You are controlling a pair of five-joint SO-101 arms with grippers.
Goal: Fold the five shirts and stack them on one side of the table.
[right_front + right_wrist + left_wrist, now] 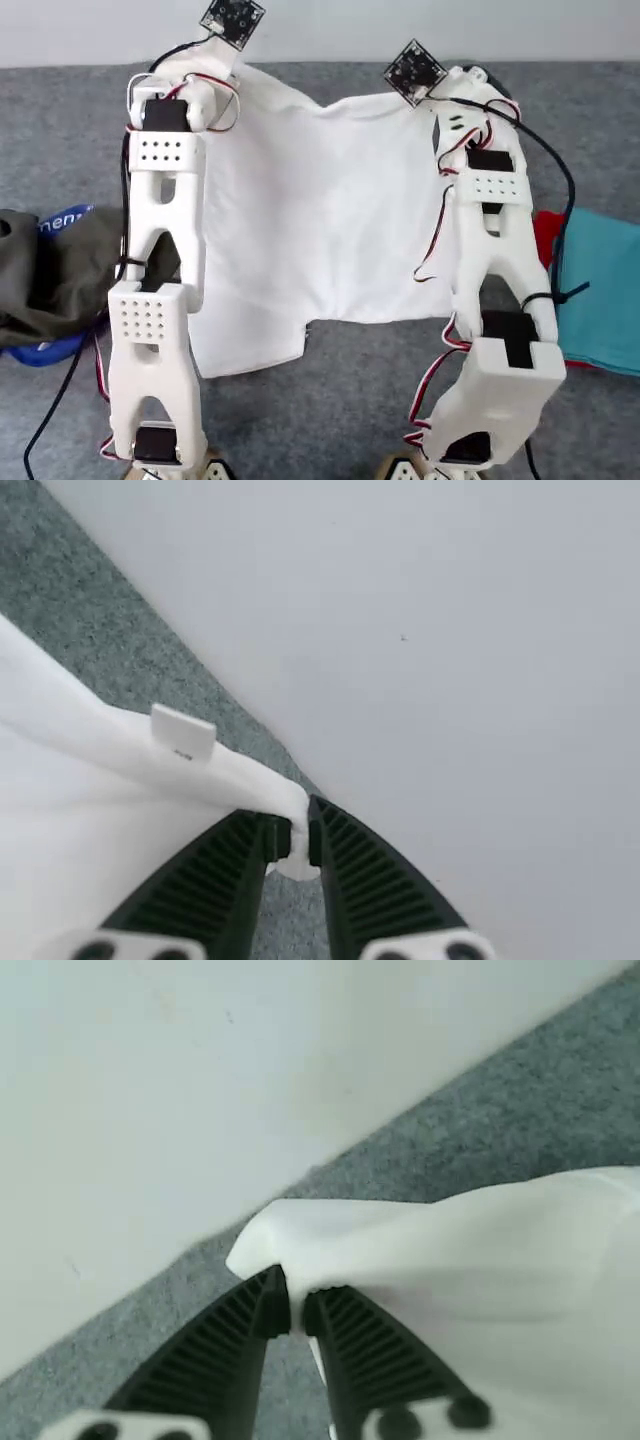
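A white shirt [330,210] hangs spread between the two arms, its far edge held up above the grey desk and its near part lying on it, covering the middle of the high view from the far edge down towards 6 o'clock, with one sleeve sticking out at about 7 o'clock. The left jaws sit at 11 o'clock, nearly shut and pinching a far corner of the shirt, with the cloth bunched just over their dark tips. The right jaws sit at 1 o'clock, pinched the same way on the other far corner, where a small white tag [182,733] stands up from the hem. Both corners are close to the pale wall [400,25]. At 9 o'clock a dark shirt [60,270] lies heaped over a blue one [45,350]. At 3 o'clock a teal shirt [605,290] lies on a red one [545,235].
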